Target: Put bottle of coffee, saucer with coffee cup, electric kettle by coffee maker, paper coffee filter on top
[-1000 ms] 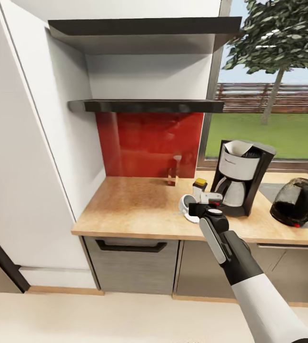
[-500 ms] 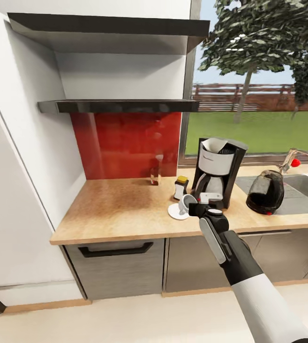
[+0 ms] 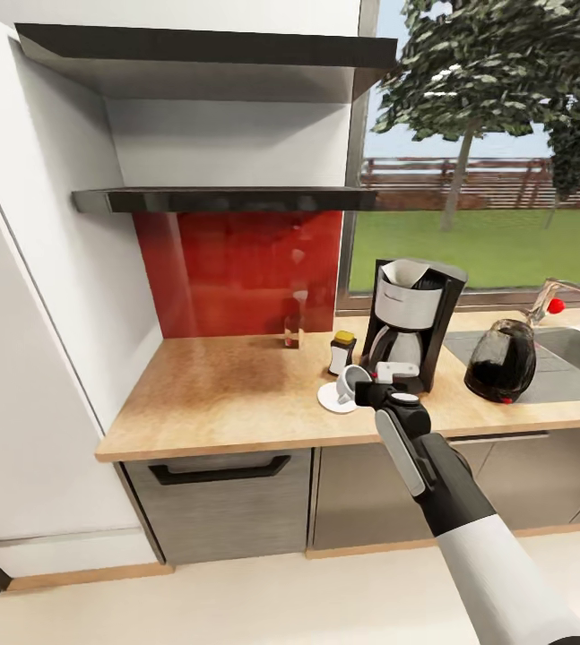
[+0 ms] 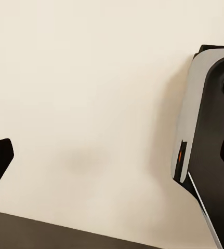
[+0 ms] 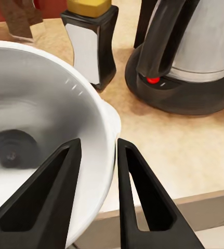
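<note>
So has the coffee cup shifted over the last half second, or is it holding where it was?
No. The coffee cup sits tilted over the saucer, same spot beside the coffee maker and coffee bottle, with the right gripper clamped on its rim.

We see bare countertop [image 3: 218, 394] wide open left of the coffee maker [image 3: 412, 322], coffee bottle [image 3: 341, 352] and saucer [image 3: 334, 399] crowding its left flank, kettle [image 3: 500, 361] close on its right, shelf [image 3: 227, 199] overhanging.
</note>
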Robot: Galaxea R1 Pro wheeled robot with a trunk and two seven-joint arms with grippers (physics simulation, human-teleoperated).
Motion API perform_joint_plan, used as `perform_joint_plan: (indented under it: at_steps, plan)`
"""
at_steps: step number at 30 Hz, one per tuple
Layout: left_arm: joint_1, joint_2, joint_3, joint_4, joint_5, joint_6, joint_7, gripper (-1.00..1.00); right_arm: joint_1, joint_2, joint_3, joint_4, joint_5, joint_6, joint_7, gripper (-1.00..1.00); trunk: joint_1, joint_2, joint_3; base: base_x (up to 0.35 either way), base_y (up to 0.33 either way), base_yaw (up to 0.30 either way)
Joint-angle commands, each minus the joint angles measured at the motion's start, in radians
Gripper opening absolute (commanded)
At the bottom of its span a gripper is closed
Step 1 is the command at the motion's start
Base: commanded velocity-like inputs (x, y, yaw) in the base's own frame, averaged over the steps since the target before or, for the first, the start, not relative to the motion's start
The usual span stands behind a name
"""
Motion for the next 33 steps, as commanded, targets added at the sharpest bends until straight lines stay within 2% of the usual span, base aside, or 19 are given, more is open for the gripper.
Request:
perform_joint_plan:
  at_steps: [1, 10, 28, 33]
  plan:
    - [-0.001, 0.000, 0.006, 0.002, -0.011, -0.005, 0.005, 1.00, -0.001, 0.000, 0.001, -0.002, -0.012, 0.001, -0.008, -1.00, 0.001, -0.002, -0.002, 0.000, 0.000, 0.000]
    - [-0.001, 0.000, 0.006, 0.002, -0.011, -0.005, 0.005, 1.00, -0.001, 0.001, 0.001, -0.004, -0.012, 0.002, -0.009, -1.00, 0.001, -0.002, -0.002, 0.000, 0.000, -0.060]
    - [0.006, 0.009, 0.004, 0.004, -0.009, 0.000, 0.011, 1.00, -0.001, 0.001, 0.002, 0.008, -0.009, 0.002, -0.009, -1.00, 0.001, -0.002, -0.002, 0.000, 0.000, -0.280]
    - [0.014, 0.013, 0.001, 0.011, -0.010, 0.008, 0.014, 1.00, -0.001, 0.003, 0.006, 0.040, -0.009, 0.003, -0.010, -1.00, 0.001, -0.002, -0.002, 0.108, 0.000, -0.193]
